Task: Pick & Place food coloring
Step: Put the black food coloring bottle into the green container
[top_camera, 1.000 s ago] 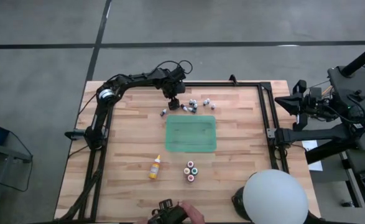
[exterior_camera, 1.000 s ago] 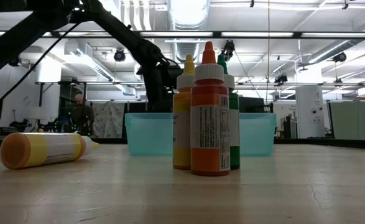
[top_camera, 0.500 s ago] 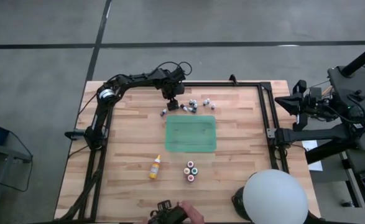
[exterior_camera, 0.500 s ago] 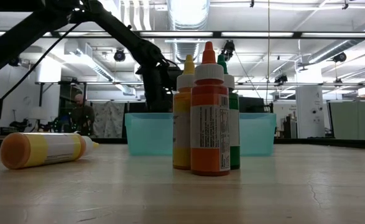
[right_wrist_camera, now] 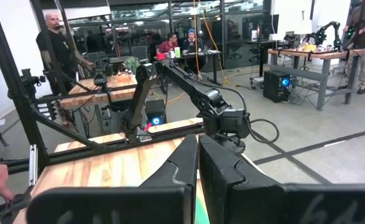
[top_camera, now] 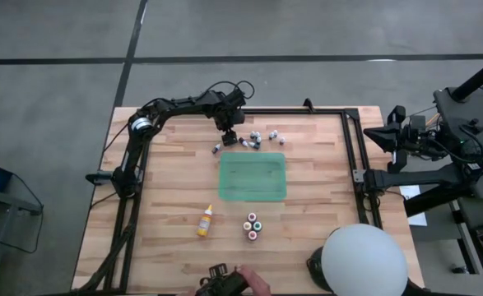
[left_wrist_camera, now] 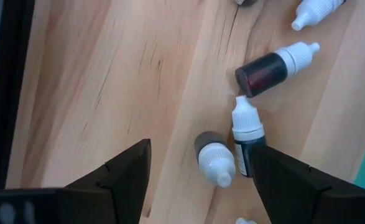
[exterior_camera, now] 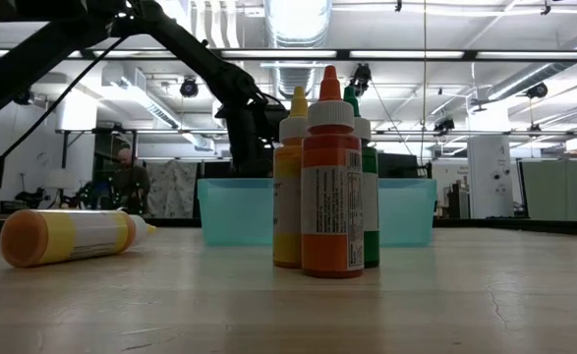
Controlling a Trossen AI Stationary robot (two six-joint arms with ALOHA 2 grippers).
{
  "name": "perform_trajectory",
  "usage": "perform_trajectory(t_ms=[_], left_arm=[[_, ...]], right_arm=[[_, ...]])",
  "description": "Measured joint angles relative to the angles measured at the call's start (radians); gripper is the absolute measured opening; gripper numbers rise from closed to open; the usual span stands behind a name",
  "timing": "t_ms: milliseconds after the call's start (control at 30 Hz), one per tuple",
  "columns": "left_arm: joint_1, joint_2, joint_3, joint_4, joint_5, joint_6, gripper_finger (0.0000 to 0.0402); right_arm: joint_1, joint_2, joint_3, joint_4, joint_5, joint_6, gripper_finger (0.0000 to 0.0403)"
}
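Nearest the low camera stood a tight cluster of upright food-coloring bottles (exterior_camera: 329,177) — orange in front, yellow and green behind — with the taller yellow-orange dropper bottle (exterior_camera: 70,237) lying on its side to their left. Beyond them sat the green tray (top_camera: 253,177) at mid-table, apparently with nothing in it, though the overhead view was too small to be sure.

Farther still, along the far edge, a scatter of tiny bottles (top_camera: 257,139) lay loose on the wood. The left gripper (left_wrist_camera: 198,171) hovered over that scatter with its fingers spread wide, holding nothing; a white-capped bottle (left_wrist_camera: 216,160) lay between them, another dark one (left_wrist_camera: 247,144) touching it and a dark red one (left_wrist_camera: 275,65) just past.

By my reading, this was the approach to a pick. The next move called for lowering around the single bottle between the fingers — without nudging its neighbours — then closing and carrying it, most likely to the tray.

The right gripper (right_wrist_camera: 198,165) waited off the table's right side, fingers pressed together.
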Motion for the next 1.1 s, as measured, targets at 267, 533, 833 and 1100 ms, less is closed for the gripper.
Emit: perform_trajectory(t_ms=[267, 533, 833, 1100], left_arm=[[0.000, 0.000, 0.000, 0.006, 0.000, 0.000, 0.0238], [0.001, 0.000, 0.000, 0.006, 0.000, -0.003, 0.0180], [0.001, 0.000, 0.000, 0.005, 0.000, -0.017, 0.0113], [0.001, 0.000, 0.000, 0.005, 0.001, -0.024, 0.0069]], right_arm=[[0.000, 0.000, 0.000, 0.000, 0.000, 0.000, 0.0009], [0.000, 0.000, 0.000, 0.000, 0.000, 0.002, 0.0009], [0.000, 0.000, 0.000, 0.000, 0.000, 0.000, 0.0009], [0.000, 0.000, 0.000, 0.000, 0.000, 0.000, 0.0009]])
